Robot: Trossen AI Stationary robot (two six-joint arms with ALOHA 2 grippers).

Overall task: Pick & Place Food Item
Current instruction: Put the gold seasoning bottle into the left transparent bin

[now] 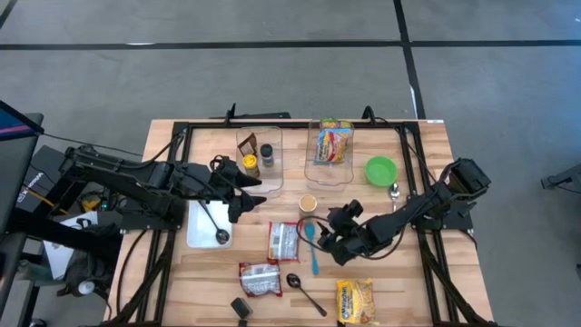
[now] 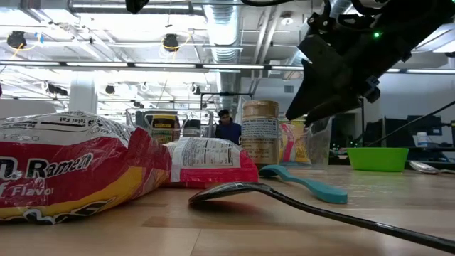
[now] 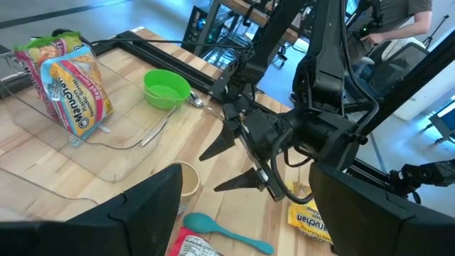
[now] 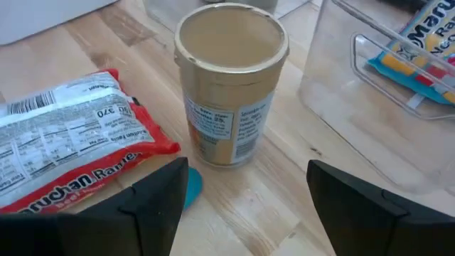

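On a wooden counter (image 1: 413, 291) strewn with food packets, the right end effector (image 1: 320, 239) hovers with fingers spread, empty, over a lidded cup (image 4: 231, 85) standing just ahead of it and beside a red ramen packet (image 4: 67, 146). The approach appears underway; next it must descend to straddle the cup. The left end effector (image 1: 255, 192), also spread, waits apart.

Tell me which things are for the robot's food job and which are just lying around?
Probably for the job: right gripper, open, facing the gold-lidded can; red ramen packet beside it; clear bin holding a noodle pack.
Just lying about: teal spoon, green bowl, black spoon, white tray. Left gripper waits, open, near that tray.
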